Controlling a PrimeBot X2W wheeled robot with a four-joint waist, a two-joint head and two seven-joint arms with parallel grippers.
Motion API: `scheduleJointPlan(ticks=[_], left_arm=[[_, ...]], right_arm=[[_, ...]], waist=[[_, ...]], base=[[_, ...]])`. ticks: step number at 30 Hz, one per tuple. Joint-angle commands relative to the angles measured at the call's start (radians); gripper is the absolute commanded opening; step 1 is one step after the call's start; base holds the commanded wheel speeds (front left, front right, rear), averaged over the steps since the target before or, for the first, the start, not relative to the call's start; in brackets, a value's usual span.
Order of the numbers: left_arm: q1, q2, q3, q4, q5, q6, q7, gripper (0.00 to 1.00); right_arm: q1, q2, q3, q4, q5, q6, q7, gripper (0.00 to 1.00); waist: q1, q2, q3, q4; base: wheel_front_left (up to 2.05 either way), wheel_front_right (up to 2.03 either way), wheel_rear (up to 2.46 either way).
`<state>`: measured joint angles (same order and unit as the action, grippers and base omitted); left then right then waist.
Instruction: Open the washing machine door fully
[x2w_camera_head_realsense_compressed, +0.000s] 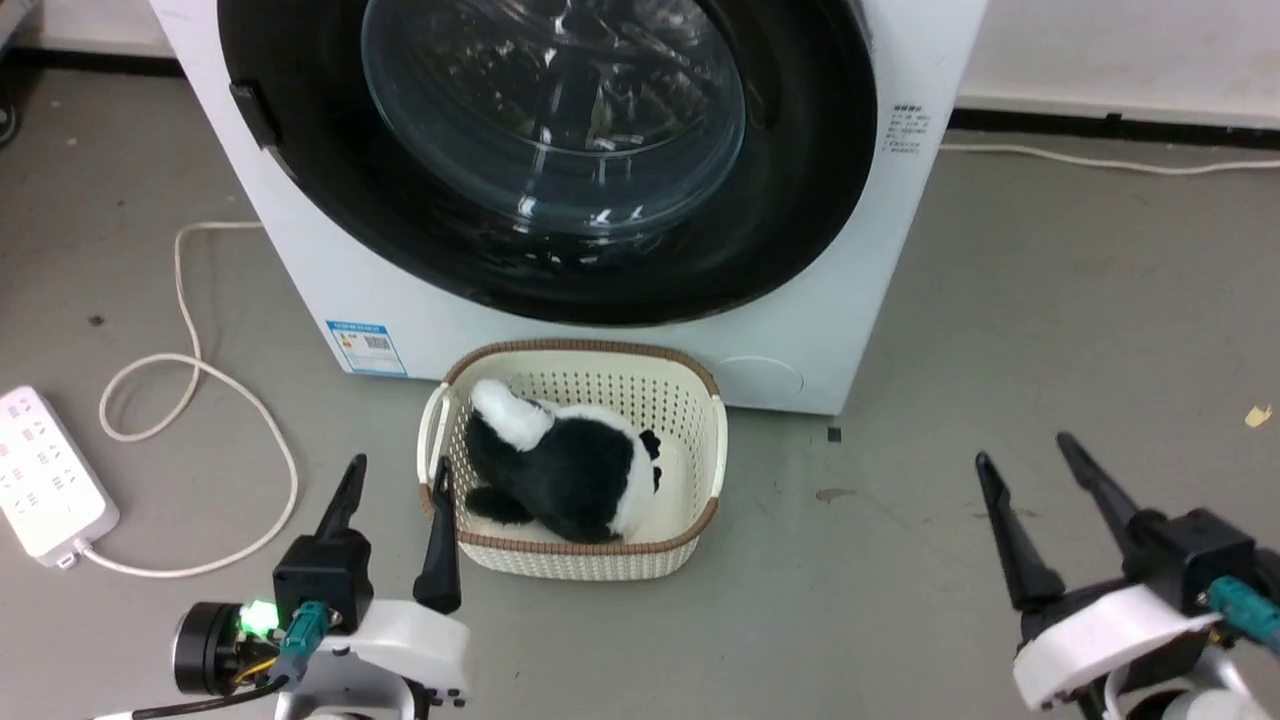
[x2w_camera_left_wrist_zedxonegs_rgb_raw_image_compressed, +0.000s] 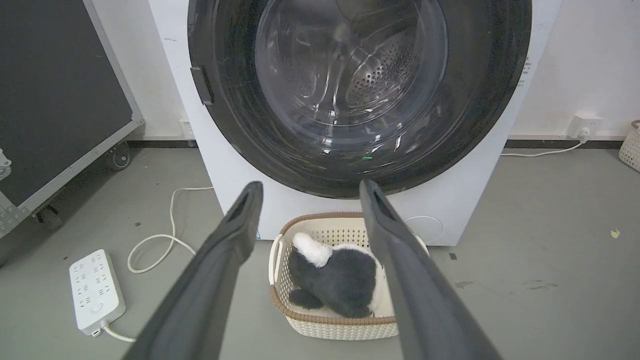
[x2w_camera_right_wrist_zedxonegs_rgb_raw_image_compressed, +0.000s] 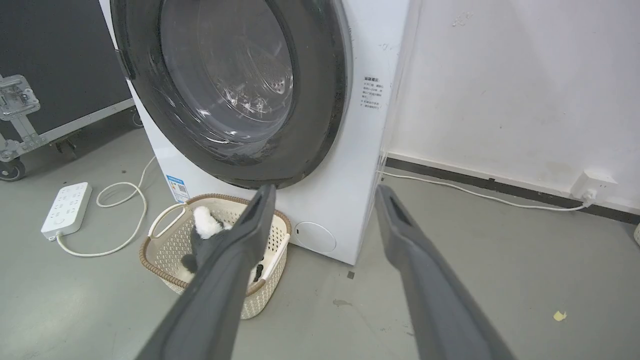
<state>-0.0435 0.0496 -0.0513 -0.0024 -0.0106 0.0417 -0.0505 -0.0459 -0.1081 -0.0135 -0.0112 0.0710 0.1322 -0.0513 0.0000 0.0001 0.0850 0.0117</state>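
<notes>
The washing machine (x2w_camera_head_realsense_compressed: 800, 330) (x2w_camera_left_wrist_zedxonegs_rgb_raw_image_compressed: 230, 170) (x2w_camera_right_wrist_zedxonegs_rgb_raw_image_compressed: 365, 150) is a big white box standing on the grey floor ahead of me. Its door (x2w_camera_head_realsense_compressed: 400, 210) (x2w_camera_left_wrist_zedxonegs_rgb_raw_image_compressed: 240, 125) (x2w_camera_right_wrist_zedxonegs_rgb_raw_image_compressed: 320, 100), a glossy black disc with a bulging glass centre, lies shut against the front, with a dark latch at its left edge. My left gripper (x2w_camera_head_realsense_compressed: 398, 475) (x2w_camera_left_wrist_zedxonegs_rgb_raw_image_compressed: 310, 187) hangs open low at the left, well short of the door. My right gripper (x2w_camera_head_realsense_compressed: 1025, 448) (x2w_camera_right_wrist_zedxonegs_rgb_raw_image_compressed: 325, 190) is open at the lower right, away from the machine.
A cream basket (x2w_camera_head_realsense_compressed: 690, 400) (x2w_camera_left_wrist_zedxonegs_rgb_raw_image_compressed: 285, 300) (x2w_camera_right_wrist_zedxonegs_rgb_raw_image_compressed: 170, 245) holding a black-and-white plush toy (x2w_camera_head_realsense_compressed: 570, 465) stands right before the machine. A white power strip (x2w_camera_head_realsense_compressed: 45, 480) and looped cable (x2w_camera_head_realsense_compressed: 190, 370) lie at the left. A wheeled black case (x2w_camera_left_wrist_zedxonegs_rgb_raw_image_compressed: 55, 100) stands at far left.
</notes>
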Motion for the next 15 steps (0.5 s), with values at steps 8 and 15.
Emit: scheduleJointPlan(ticks=[8, 15], left_arm=[[-0.04, 0.0, -0.02, -0.019, 0.005, 0.023, -0.025, 1.0], [-0.059, 0.002, -0.037, -0.028, 0.006, 0.038, -0.04, 1.0]], right_arm=[[-0.086, -0.057, 0.0, -0.012, 0.05, 0.0, -0.024, 1.0], [-0.166, -0.079, 0.002, 0.011, 0.137, -0.001, -0.028, 0.32]], waist=[[0.0, -0.0001, 0.053, 0.012], [0.0, -0.0001, 0.091, 0.021]], base=[[0.0, 0.0, 0.0], [0.0, 0.0, 0.0]])
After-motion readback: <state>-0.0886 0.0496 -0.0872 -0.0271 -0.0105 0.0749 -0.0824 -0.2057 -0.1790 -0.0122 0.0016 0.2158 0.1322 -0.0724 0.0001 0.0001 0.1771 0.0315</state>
